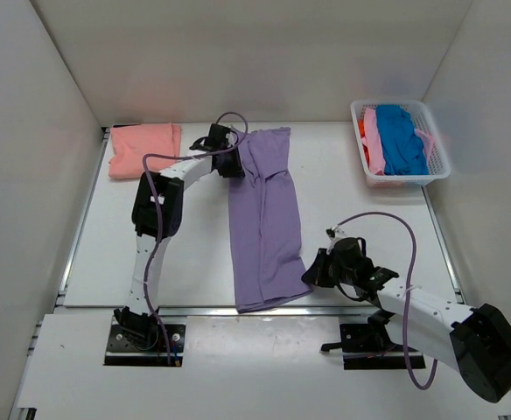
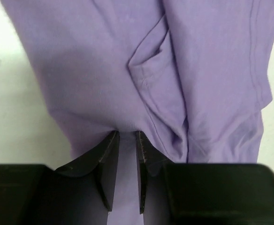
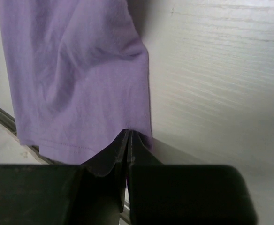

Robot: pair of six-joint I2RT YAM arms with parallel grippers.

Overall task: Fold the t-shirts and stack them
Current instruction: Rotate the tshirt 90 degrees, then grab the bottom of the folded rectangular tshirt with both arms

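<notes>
Black fingers (image 3: 124,143) of the right arm fill the bottom of the right wrist view. They are clenched tight, with their tips meeting on the hem of the lavender shirt (image 3: 76,79) near its corner, so they appear to pinch the cloth there. Pale tabletop (image 3: 212,70) fills the right side of that frame.

From above, this pinch sits at the lower right corner of the lavender shirt, right of centre and low in the frame. The shirt lies folded into a long narrow strip on the tabletop, running from the upper centre down to the metal rail (image 1: 203,311) at the near edge.

At the strip's upper end are the left arm's fingers (image 2: 112,146). In the left wrist view they stand a little apart, with purple cloth filling the narrow gap between them and puckering at their tips. I cannot tell whether they are pressing the cloth or have let go.

Up in the upper left of the overhead frame, a salmon-pink shirt (image 1: 144,149) lies folded flat, just beside the left arm. Well apart, in the upper right, a white basket (image 1: 402,103) holds a blue shirt (image 1: 402,140), a pink shirt (image 1: 372,140) and a bit of orange shirt (image 1: 361,131).
</notes>
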